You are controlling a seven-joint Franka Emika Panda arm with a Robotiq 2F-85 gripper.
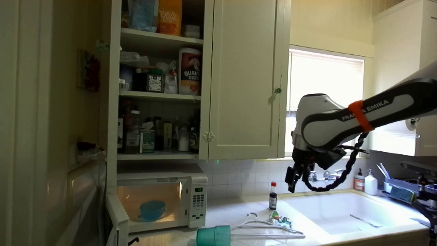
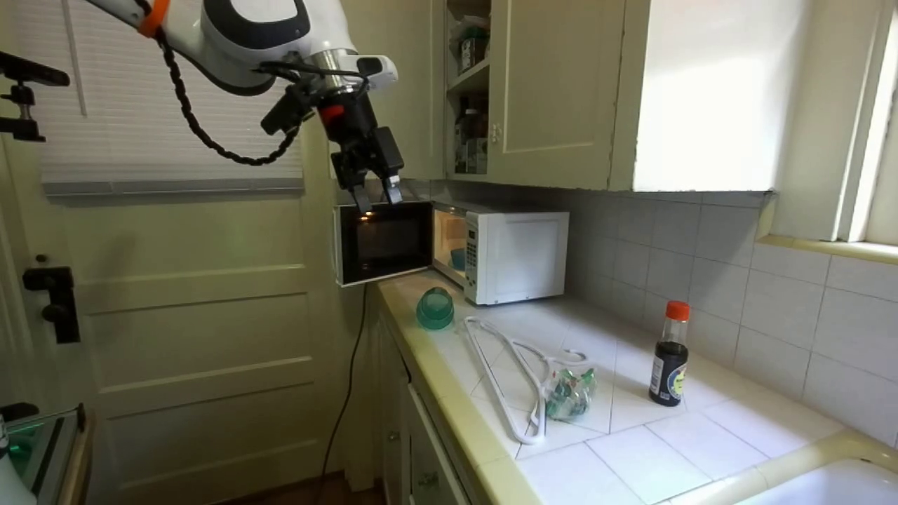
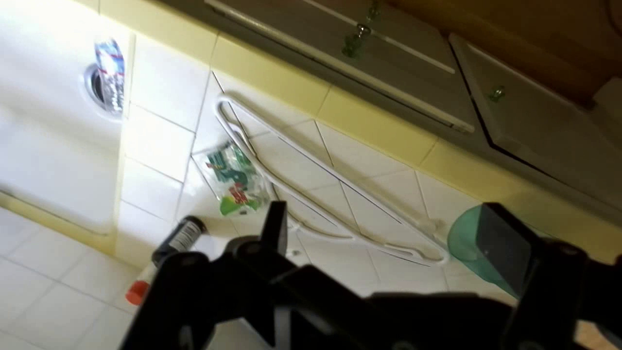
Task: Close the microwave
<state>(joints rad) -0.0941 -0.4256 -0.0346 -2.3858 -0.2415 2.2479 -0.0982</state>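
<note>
The white microwave (image 1: 198, 205) stands on the counter under the cupboard, with its inside lit. Its side shows in an exterior view (image 2: 519, 256). The microwave door (image 2: 387, 244) is swung wide open, its dark inner face showing; its edge shows in an exterior view (image 1: 118, 218). A blue bowl (image 1: 152, 210) sits inside the microwave. My gripper (image 2: 379, 198) is in the air above the counter, apart from the door, and points downward. In the wrist view its fingers (image 3: 384, 218) are spread wide with nothing between them. The microwave is out of the wrist view.
A green cup (image 2: 435, 308) lies on the counter before the microwave. White hangers (image 2: 505, 379), a crumpled plastic wrapper (image 2: 570, 394) and a red-capped bottle (image 2: 670, 365) are nearer the sink (image 1: 341, 205). The cupboard (image 1: 245, 78) hangs above the counter.
</note>
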